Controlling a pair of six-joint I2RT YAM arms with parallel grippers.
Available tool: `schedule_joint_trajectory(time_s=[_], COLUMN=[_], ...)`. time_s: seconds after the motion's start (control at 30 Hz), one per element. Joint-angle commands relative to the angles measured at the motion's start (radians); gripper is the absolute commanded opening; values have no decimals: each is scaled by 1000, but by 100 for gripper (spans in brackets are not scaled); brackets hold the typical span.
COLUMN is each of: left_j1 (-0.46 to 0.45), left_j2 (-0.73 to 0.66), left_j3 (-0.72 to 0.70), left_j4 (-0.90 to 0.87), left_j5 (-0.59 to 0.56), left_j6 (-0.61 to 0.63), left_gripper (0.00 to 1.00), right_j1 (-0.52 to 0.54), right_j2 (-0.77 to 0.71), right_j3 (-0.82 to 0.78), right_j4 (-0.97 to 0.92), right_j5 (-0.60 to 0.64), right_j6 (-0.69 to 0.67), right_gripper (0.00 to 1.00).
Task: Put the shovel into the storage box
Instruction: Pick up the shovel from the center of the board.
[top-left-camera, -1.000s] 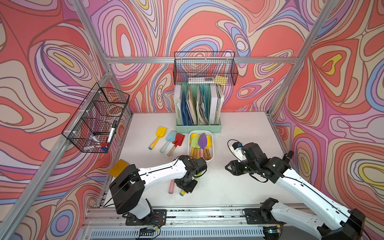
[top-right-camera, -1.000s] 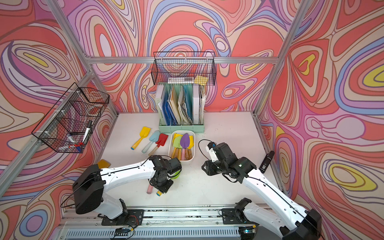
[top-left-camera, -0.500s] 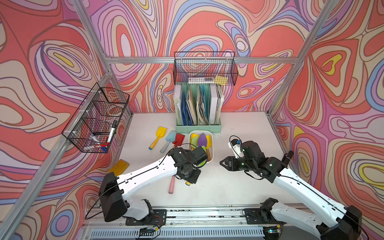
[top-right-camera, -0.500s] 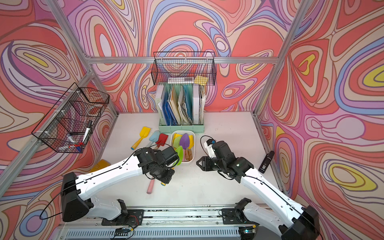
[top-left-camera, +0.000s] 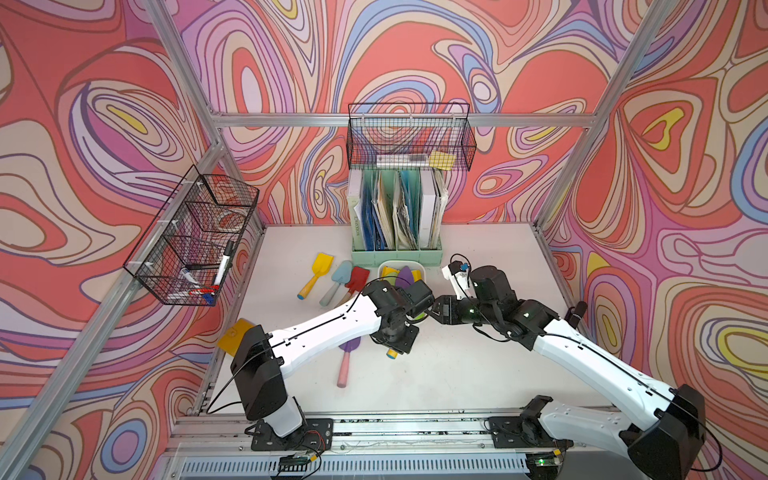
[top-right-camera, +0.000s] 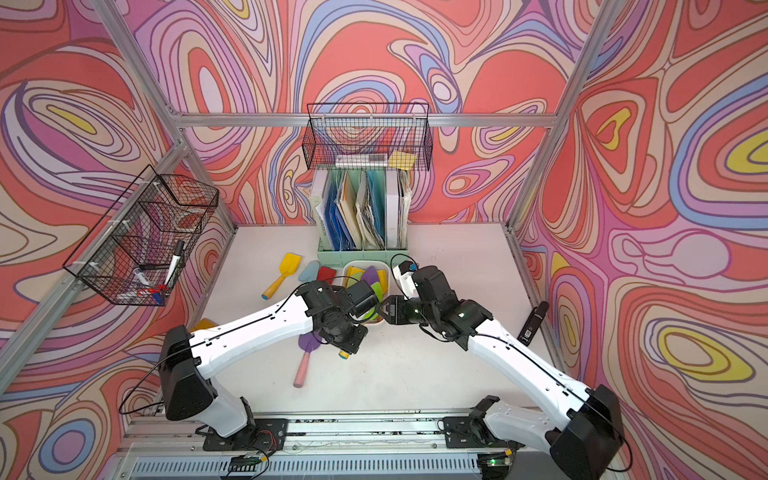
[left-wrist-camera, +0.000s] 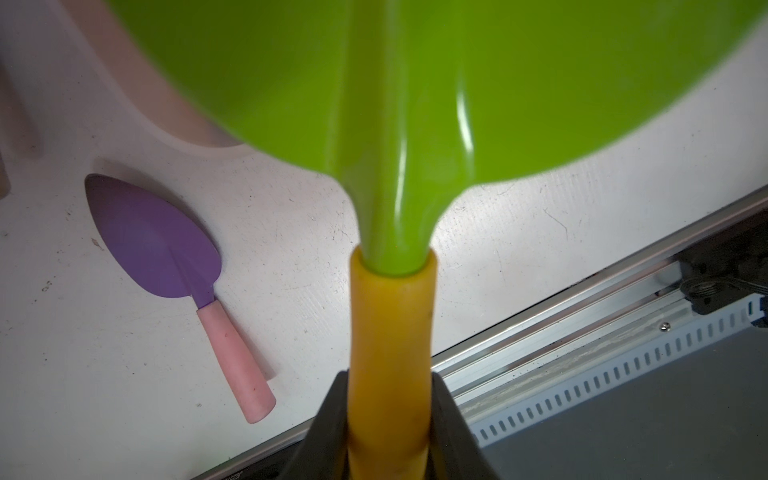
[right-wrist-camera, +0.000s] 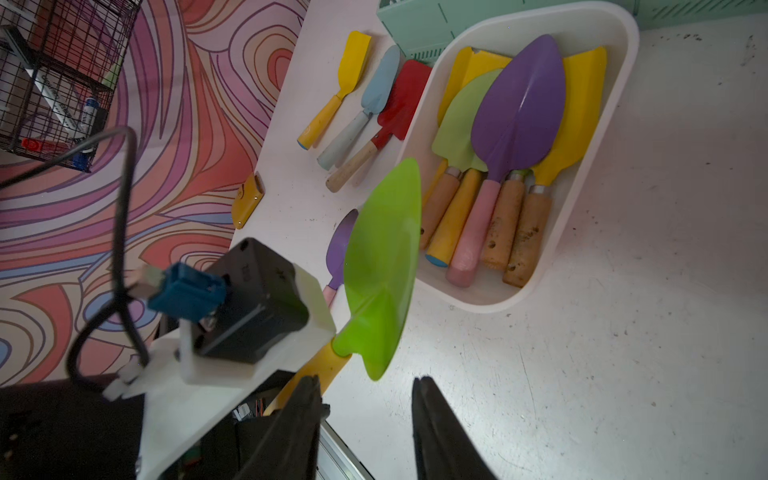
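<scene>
My left gripper (left-wrist-camera: 390, 382) is shut on the yellow handle of a green shovel (left-wrist-camera: 415, 83). It holds the shovel above the table, blade toward the near end of the storage box (right-wrist-camera: 615, 104). The storage box is a white tub with several shovels lying in it. In both top views the green blade (top-right-camera: 376, 291) peeks out over the box's near rim (top-left-camera: 420, 266). My right gripper (right-wrist-camera: 365, 380) is open and holds nothing. It hangs just right of the green shovel (right-wrist-camera: 382, 266), facing the left wrist (top-left-camera: 399, 316).
A purple shovel with a pink handle (top-left-camera: 345, 365) lies on the table under the left arm. Yellow (top-left-camera: 316, 270), blue (top-left-camera: 338, 276) and red (top-left-camera: 357, 278) shovels lie left of the box. The mint file holder (top-left-camera: 395, 253) stands behind it. Wire baskets (top-left-camera: 409, 137) (top-left-camera: 195, 237) hang on the walls.
The left arm has lifted the green shovel from the front of the table and carried it back toward the box. The right gripper has moved left, closer to it.
</scene>
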Motion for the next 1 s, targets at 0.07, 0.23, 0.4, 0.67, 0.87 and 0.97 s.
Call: schedule_joint_trajectory(time_s=[0.07, 0.23, 0.4, 0.67, 0.87, 0.97], left_j1=[4, 7, 8, 7, 7, 7], left_j2=[11, 8, 7, -7, -16, -18], left_j3=[44, 52, 51, 54, 48, 48], left_j4=[-33, -28, -19, -4, 13, 21], left_j5=[11, 22, 44, 61, 71, 78], left_j6=[15, 16, 16, 9, 4, 4], left_gripper=[7, 6, 6, 6, 6, 12], right_j1=[15, 18, 18, 18, 18, 18], right_j2=[31, 38, 43, 79, 85, 87], right_j3=[18, 16, 16, 21, 23, 24], right_j4=[21, 20, 37, 73, 76, 76], right_j5=[27, 47, 57, 64, 74, 80], right_j6=[8, 5, 6, 9, 11, 10], right_gripper=[38, 38, 35, 19, 8, 1])
